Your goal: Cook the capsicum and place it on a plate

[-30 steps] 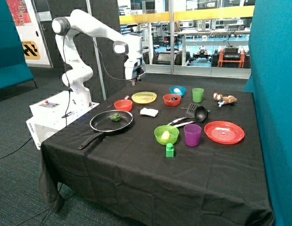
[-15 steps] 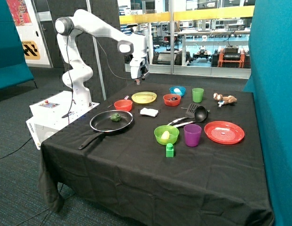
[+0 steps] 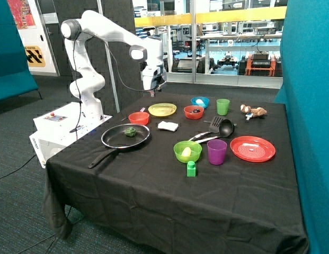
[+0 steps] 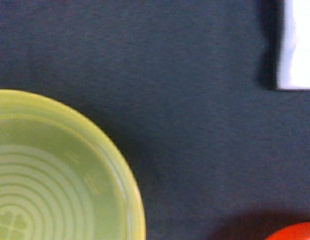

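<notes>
Tool (image 3: 152, 92) shifted slightly at the same height toward yellow plate (image 3: 162, 109) at surface's (image 3: 153, 185) far edge since earlier frame; finger state indeterminable. Capsicum (image 3: 130, 131) in pan (image 3: 125, 136) near robot-side edge. Red plate (image 3: 252, 148) bare. Glass-walled room behind.

Capsicum (image 3: 130, 131) in frying pan (image 3: 125, 136), near left of table (image 3: 153, 185). Flat plate (image 3: 162, 109) behind pan, gripper (image 3: 152, 91) above it. White block (image 3: 168, 126) between pan and spatula (image 3: 215, 123). Second plate (image 3: 252, 148) at right, cup (image 3: 216, 152) left of it.
</notes>
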